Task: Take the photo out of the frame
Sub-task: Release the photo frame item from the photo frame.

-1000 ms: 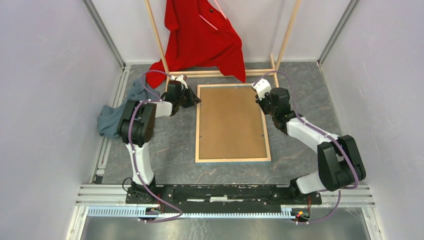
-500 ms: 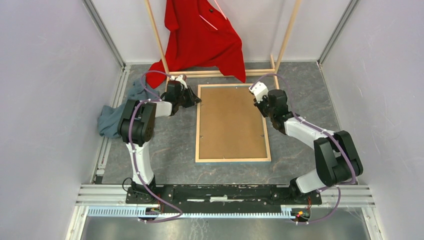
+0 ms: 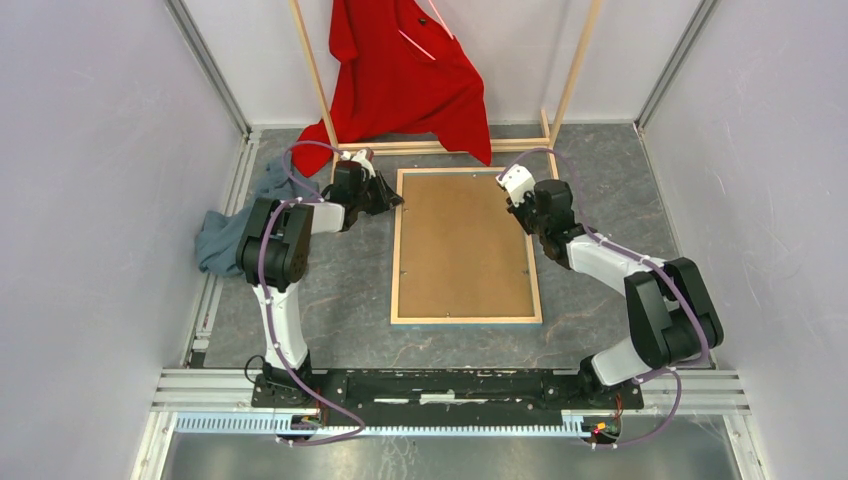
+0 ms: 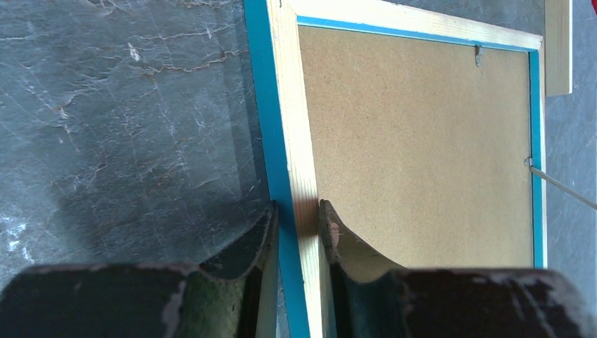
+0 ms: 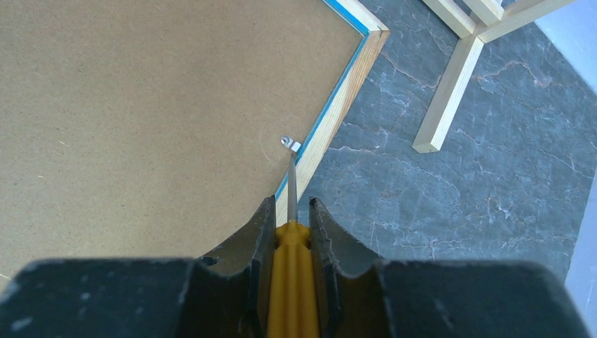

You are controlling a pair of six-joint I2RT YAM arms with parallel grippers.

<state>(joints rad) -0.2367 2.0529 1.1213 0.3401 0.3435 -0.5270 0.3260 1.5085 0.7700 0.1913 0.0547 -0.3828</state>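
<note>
The frame (image 3: 396, 262) lies face down on the table, its pale wood rails and blue edge around a brown backing board (image 3: 462, 245). The photo is hidden beneath that board. My left gripper (image 3: 395, 203) is shut on the frame's left rail (image 4: 292, 105) near the far corner, one finger on each side (image 4: 299, 215). My right gripper (image 3: 520, 195) is shut on a yellow-handled screwdriver (image 5: 291, 282). The screwdriver's thin shaft reaches a small metal tab (image 5: 289, 144) on the inner edge of the right rail (image 5: 338, 113).
A red garment (image 3: 405, 70) hangs on a wooden rack at the back. The rack's base bars (image 3: 440, 147) lie just beyond the frame, and one foot (image 5: 443, 91) is close to the frame's far right corner. A grey-blue cloth (image 3: 225, 235) is bunched by the left wall.
My right gripper has moved slightly down with the screwdriver, and its elbow has drawn in. The left arm and the frame have not moved.
</note>
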